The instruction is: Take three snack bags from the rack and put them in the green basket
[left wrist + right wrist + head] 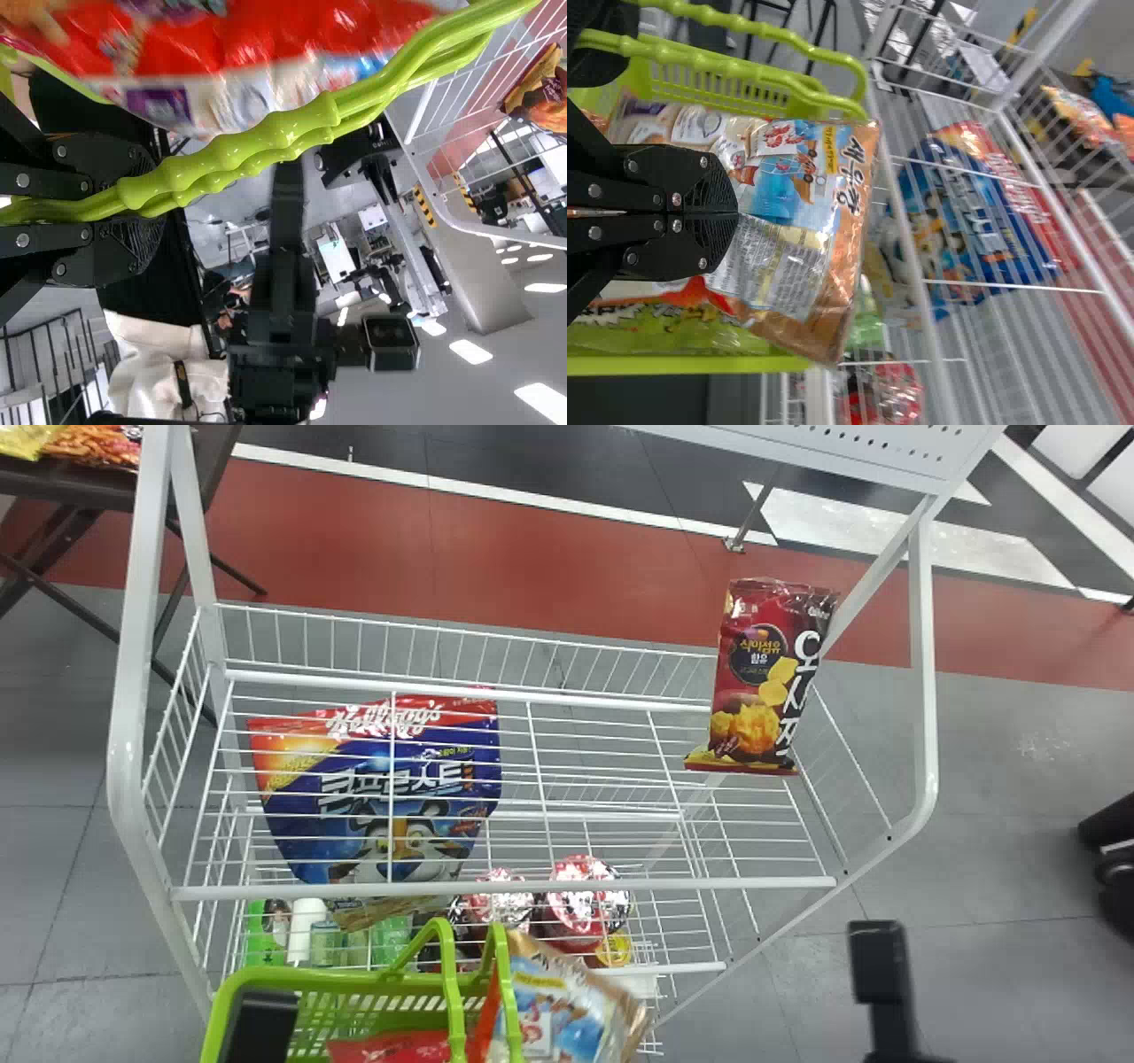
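Orange-and-blue snack bag in R gripper, partly over green basket; needs seating before release.

Step in hand, as judged: getting the orange-and-blue snack bag (793,173) down into the green basket (301,979); its printed top end juts past the basket's edge on the rack side, so draw it back over the basket's middle first, then lower; keep it clear of the green handles (310,124), which rise right beside it & could snag the film; let go only w/ most of the bag below the rim, opening slowly b/c a slick, puffy pack may spring up or slide off toward the rack (505,884); L side should hold steady meanwhile, so the basket doesn't tip.

Fingers: R gripper (735,212) has its two black fingers brought together at the bag, no gap at the tips, apparently pinching a fold of film; exact depth of bite can't be told; L gripper (159,208) is clamped around the basket's handles, w/ both handles running out betw. the pads.

Elsewhere: a red bag (390,1047) lies inside the basket; a red-and-black snack bag (762,682) stands on the rack, beyond the basket & to its right; a blue cereal bag (381,797) is on the rack, straight beyond the basket.
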{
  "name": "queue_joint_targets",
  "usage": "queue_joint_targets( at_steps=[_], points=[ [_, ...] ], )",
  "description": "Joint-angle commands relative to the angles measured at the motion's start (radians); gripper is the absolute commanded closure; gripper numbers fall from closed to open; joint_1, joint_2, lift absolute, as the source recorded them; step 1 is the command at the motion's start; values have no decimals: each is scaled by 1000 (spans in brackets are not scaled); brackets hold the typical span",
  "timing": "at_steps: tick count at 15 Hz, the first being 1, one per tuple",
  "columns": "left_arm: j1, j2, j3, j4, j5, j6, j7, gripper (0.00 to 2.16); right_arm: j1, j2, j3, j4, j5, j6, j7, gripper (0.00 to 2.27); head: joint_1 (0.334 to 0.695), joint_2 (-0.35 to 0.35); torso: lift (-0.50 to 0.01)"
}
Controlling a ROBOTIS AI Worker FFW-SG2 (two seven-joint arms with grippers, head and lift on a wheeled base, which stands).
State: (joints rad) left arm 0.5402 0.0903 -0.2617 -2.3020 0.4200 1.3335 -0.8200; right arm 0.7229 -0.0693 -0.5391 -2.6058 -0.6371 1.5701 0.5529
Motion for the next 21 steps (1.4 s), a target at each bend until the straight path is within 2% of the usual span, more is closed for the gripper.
queue_joint_targets(
  at_steps=[1,6,8,9,10,11,12,13,18,21],
  points=[
    [0,0,-5,-1,-1,-3,1,2132,18,-10,113,23,51,2,-8,2132,695,-350,-6],
    [6,0,-19,-10,-7,-3,1,2132,26,-47,337,116,220,2,-79,2128,695,-350,-6],
    [7,0,-34,-13,-17,-3,5,2132,16,-49,412,204,275,-233,-83,2121,695,-350,-6],
    [9,0,-37,-16,-21,-3,7,2132,15,-47,435,231,295,-322,-93,2044,695,-350,-6],
    [10,0,-37,-16,-24,-3,9,2132,19,-47,452,243,327,-423,-108,1875,695,-350,-6],
    [12,0,-37,-17,-24,-3,9,2132,35,-49,453,243,338,-497,-120,1305,695,-350,-6],
    [12,0,-37,-19,-24,-3,7,2128,53,-52,441,233,335,-543,-120,522,695,-350,-6],
    [12,2,-37,-19,-24,-3,7,2128,73,-52,427,210,335,-558,-119,-2,695,-350,-6],
    [4,5,-33,-16,-20,-3,7,2132,141,-52,366,79,310,-586,-113,53,695,-350,-6],
    [4,5,-30,-16,-18,-3,7,2132,161,-35,337,44,310,-801,-140,56,695,-350,-6]
  ],
)
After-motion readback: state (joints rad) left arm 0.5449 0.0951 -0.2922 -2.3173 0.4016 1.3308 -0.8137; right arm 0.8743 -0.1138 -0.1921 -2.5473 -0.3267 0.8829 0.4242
